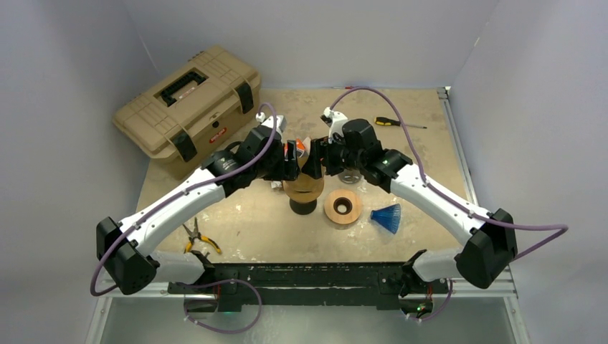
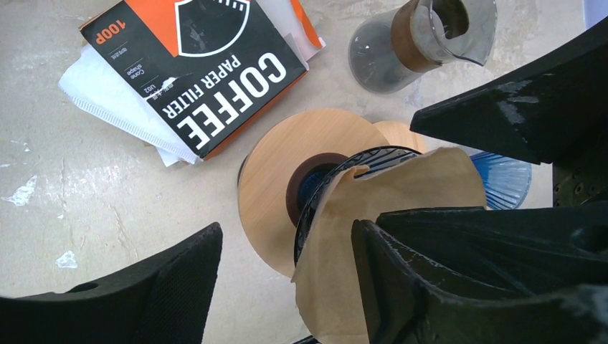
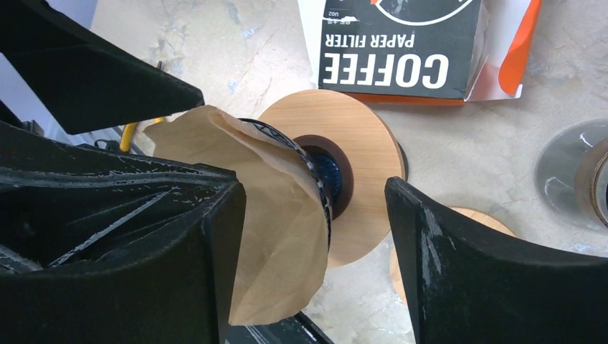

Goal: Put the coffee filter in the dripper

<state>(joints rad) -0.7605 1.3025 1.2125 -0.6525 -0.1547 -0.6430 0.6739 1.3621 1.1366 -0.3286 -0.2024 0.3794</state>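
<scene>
Standing wide — left fingers (image 2: 466, 279) and right fingers (image 3: 136, 236) hover over the coffee filter (image 2: 401, 193).

A workspace is enclosed on three sides by plain, pale grey walls: a back wall (image 1: 308, 36), a left wall (image 1: 57, 86) and a right wall (image 1: 538, 107). Between them a beige, marbled tabletop (image 1: 236, 236) is laid, marked with pale stains and white flecks. Its right edge is bordered by a silver metal rail (image 1: 459, 150), and its near edge by a black metal beam (image 1: 301, 276). Soft, even light is cast throughout, and only faint shadows are thrown.
</scene>
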